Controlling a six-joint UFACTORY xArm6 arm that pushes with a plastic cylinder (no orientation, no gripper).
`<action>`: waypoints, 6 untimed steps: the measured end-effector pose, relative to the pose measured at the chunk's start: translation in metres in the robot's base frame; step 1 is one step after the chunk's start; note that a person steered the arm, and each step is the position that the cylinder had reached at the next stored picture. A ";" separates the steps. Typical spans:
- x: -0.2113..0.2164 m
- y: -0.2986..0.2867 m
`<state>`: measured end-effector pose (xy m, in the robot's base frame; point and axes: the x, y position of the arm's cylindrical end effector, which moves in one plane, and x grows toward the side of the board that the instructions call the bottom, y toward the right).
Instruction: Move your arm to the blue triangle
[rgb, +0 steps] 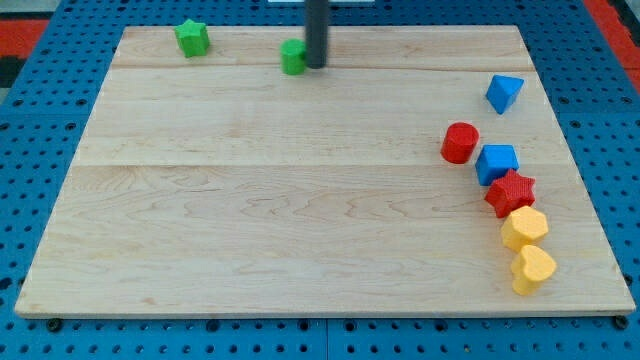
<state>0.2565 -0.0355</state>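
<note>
Eight blocks lie on one board (300, 200). Two green: a star (191, 38) and a cylinder (293, 57). Two blue: a triangle (504, 93) and a cube (496, 163). Two red: a cylinder (460, 143) and a star (510, 193). Two yellow: a hexagon (524, 228) and a heart (533, 269). One rod, my tip (316, 66).

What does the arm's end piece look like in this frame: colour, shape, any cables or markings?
Only the rod shows: a straight, dark grey to black cylinder, plain and even in width, entering from the view's top. My tip ends bluntly beside the green cylinder, at its right. No cables, labels or markings are visible, and the rest of the arm is out of frame.
</note>
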 end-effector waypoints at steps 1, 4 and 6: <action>-0.023 -0.060; 0.003 -0.081; 0.038 -0.049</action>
<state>0.2945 -0.0845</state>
